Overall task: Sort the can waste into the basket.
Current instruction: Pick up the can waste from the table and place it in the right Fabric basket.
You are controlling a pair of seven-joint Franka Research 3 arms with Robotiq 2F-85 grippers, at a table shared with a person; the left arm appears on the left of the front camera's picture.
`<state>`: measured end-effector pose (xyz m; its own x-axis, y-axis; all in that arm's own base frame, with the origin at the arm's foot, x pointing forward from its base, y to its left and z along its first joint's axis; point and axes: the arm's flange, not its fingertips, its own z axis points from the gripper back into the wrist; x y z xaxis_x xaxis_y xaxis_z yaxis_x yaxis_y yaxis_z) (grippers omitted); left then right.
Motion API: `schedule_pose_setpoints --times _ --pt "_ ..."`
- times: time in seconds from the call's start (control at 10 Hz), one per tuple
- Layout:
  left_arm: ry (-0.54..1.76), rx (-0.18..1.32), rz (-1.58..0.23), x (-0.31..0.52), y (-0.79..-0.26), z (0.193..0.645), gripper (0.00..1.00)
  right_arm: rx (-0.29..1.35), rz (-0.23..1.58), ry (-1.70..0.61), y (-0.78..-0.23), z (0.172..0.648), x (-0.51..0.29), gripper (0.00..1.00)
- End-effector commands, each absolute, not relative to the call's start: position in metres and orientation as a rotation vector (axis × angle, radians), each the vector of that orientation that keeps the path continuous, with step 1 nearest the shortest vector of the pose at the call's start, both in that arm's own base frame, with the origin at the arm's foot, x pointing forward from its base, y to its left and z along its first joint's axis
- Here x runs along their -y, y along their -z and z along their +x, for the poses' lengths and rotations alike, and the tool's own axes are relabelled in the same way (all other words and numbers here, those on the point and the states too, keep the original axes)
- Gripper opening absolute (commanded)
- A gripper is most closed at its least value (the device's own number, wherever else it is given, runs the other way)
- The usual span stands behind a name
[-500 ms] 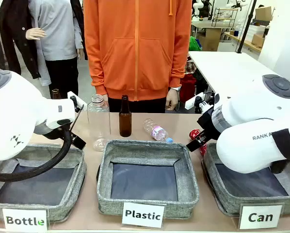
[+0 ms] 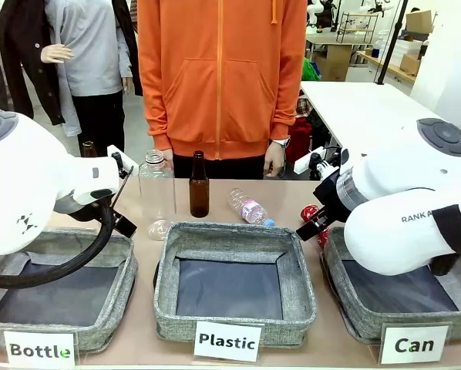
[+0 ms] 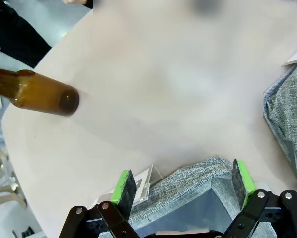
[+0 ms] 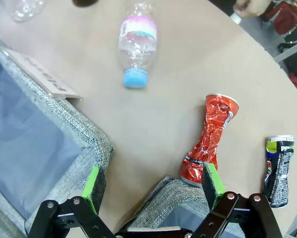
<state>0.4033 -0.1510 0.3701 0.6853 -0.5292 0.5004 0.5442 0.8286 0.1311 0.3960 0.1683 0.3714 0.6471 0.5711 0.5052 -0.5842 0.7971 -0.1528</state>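
The right jaws are spread wide with nothing between the green pads (image 4: 212,179), hanging over the far left corner of the Can basket (image 2: 340,312) at the near right of the surface (image 2: 142,343). The red can (image 4: 210,141) lies crushed on the surface just beyond that corner, its near end right at the rim. The black can (image 4: 277,168) lies to its right, apart from it. Both are outside the basket. Farther left lie a plastic bottle (image 4: 136,42) and the Plastic basket (image 2: 234,231). The left jaws are also released and empty, over a corner of the Bottle basket (image 3: 203,173), with a brown bottle (image 3: 39,91) beyond. A person's hand (image 2: 274,158) hangs at the far edge.
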Motion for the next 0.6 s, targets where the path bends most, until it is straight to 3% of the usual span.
schedule_pose_setpoints --times 0.0,0.5 --pt "0.601 0.552 -0.029 0.1511 -0.3702 0.4033 1.00 0.566 0.025 -0.656 -0.3714 0.3960 -0.1683 1.00" --pt "0.601 0.552 -0.029 0.1511 -0.3702 0.4033 1.00 0.566 0.025 -0.656 -0.3714 0.3960 -0.1683 1.00"
